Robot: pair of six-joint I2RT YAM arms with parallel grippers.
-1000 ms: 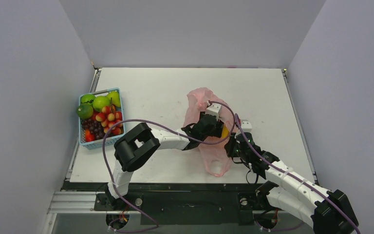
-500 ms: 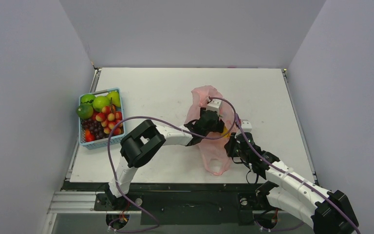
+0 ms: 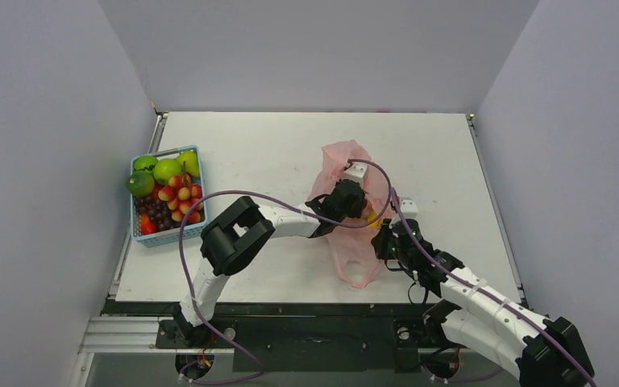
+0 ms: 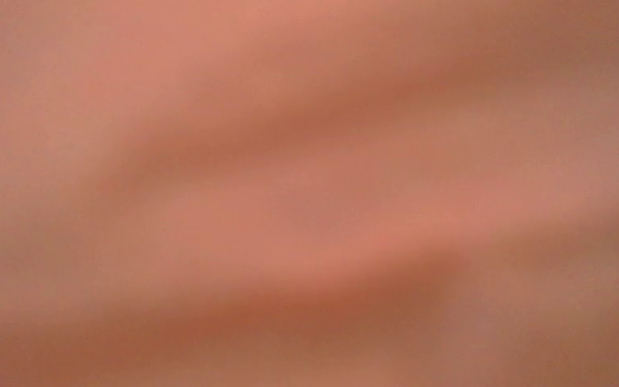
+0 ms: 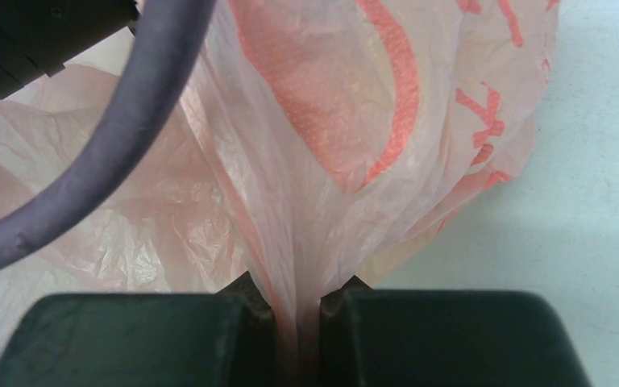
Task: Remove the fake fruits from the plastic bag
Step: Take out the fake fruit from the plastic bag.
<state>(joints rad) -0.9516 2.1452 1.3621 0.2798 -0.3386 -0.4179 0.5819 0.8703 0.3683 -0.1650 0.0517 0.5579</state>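
The pink plastic bag (image 3: 353, 260) lies mid-table, its top bunched up. My left gripper (image 3: 359, 206) reaches into the bag's mouth, and its fingers are hidden by the film. The left wrist view is filled with blurred pink bag (image 4: 309, 193), so its jaws do not show. A small patch of yellow fruit (image 3: 370, 215) shows through the bag beside that gripper. My right gripper (image 3: 384, 242) is shut on a gathered fold of the bag (image 5: 346, 105), pinched between its dark fingers (image 5: 242, 322) at the bag's right side.
A light-blue basket (image 3: 139, 235) at the table's left edge holds green apples, red-yellow round fruits and dark grapes. The left arm's purple cable (image 5: 105, 161) crosses in front of the right wrist camera. Grey walls enclose the table.
My left arm has moved slightly right, and the bag's top has shifted slightly with it. The right gripper has kept its hold in place.
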